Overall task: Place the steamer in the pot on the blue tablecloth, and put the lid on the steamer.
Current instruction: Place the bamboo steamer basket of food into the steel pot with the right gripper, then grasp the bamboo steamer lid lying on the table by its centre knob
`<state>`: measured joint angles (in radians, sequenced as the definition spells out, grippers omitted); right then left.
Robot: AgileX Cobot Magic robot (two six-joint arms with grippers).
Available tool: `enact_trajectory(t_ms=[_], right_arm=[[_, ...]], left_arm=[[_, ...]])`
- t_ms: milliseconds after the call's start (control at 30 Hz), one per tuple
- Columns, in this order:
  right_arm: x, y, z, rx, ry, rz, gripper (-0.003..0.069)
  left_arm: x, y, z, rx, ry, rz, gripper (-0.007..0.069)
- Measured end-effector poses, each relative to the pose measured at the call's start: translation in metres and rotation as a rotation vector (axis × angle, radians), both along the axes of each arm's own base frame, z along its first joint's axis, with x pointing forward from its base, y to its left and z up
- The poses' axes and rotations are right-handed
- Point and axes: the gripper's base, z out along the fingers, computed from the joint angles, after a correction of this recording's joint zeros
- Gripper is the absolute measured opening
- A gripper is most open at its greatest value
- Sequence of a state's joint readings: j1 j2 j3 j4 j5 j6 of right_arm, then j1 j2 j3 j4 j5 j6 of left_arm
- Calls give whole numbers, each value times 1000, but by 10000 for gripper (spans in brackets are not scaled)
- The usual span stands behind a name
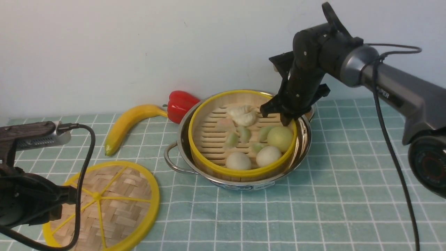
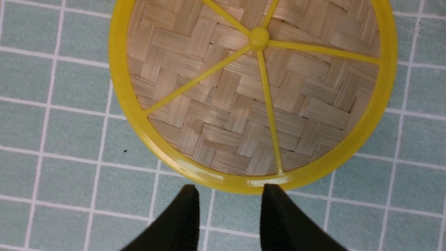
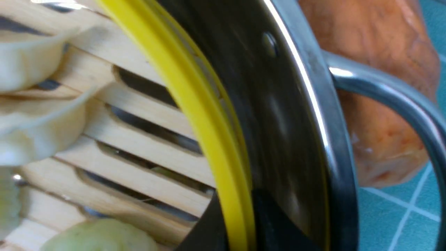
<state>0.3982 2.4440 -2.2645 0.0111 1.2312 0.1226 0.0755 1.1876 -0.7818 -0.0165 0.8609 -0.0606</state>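
finding one: the steamer (image 1: pixel 240 172) sat inside the pot (image 1: pixel 179 139), its yellow rim tilted, the far edge raised over the pot's back rim. the pot itself stood on the blue tablecloth (image 1: pixel 313 209). we judged the first step as good as done. the right jaws were closed narrowly on the steamer's rim at the pot's far right side, one finger inside the basket and one between rim and steel. release was outstanding.

finding two: the lid (image 1: pixel 115 198) lay flat on the cloth, well apart from the pot, to its left and nearer the robot. the left jaws hung well above the lid's rim on the side away from the pot, parted by a moderate gap and holding nothing. we judged the second step wholly left to do: grasp, carry to the pot, seat on the steamer.

materials: the pot was shallow polished steel, mirror-bright, with loop handles (image 1: pixel 170 160). the steamer had a floor of pale bamboo slats with open gaps under a smooth, glossy yellow hoop. it held pleated dumplings (image 1: pixel 244 116) and smooth round buns (image 1: pixel 238 161). the lid was herringbone-woven bamboo strip, with thin yellow spokes meeting at a hub (image 2: pixel 258 36). the cloth looked matte, gridded in thin white lines. a banana (image 1: pixel 129 122) and a red pepper (image 1: pixel 181 104) lay beyond the pot's left side.
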Motion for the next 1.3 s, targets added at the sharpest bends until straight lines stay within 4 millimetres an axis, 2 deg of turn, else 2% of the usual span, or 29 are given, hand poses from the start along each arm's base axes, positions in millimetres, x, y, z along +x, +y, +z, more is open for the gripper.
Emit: enact_trajectory(t_ms=[133,267,400,467,567,600,633,700,800,833,967,1033,1067,1133,1200,1267,1300], right_arm=[[0,0,0,10,8,-2,185],[-1,2,0,26,13,-4,326],[-2,2,8,37,1,-4,406],[-3,1,15,42,-11,-4,423],[-9,-1,49,67,-70,-2,445],[-12,-2,63,78,-98,-2,447],[-19,-5,90,98,-145,-1,447],[-26,-9,114,117,-190,0,447],[-63,-23,200,196,-355,4,447],[-66,-24,205,200,-365,4,447],[-113,-44,277,273,-520,9,447],[-150,-58,319,329,-615,16,447],[-153,-59,322,335,-622,17,447],[-184,-69,350,388,-686,27,447],[-219,-80,376,458,-746,46,447],[-266,-94,404,559,-815,81,447],[-266,-94,404,559,-815,81,447]], left_arm=[[0,0,0,0,-3,0,244],[5,0,1,4,-48,1,244],[13,1,-4,6,-66,2,244],[17,1,-7,6,-65,2,244],[29,2,-20,-1,-56,6,244],[34,2,-26,-3,-48,7,244],[41,2,-33,-11,-55,13,244],[46,2,-38,-21,-61,21,244],[61,0,-54,-86,-79,71,244],[62,-1,-56,-91,-80,74,244],[69,-2,-67,-110,-58,63,244],[73,-2,-75,-101,-45,44,244],[74,-2,-75,-100,-45,42,244],[77,-1,-82,-97,-36,40,244],[79,-1,-87,-94,-35,41,244],[82,0,-93,-91,-36,44,244],[82,0,-93,-90,-37,44,244]])
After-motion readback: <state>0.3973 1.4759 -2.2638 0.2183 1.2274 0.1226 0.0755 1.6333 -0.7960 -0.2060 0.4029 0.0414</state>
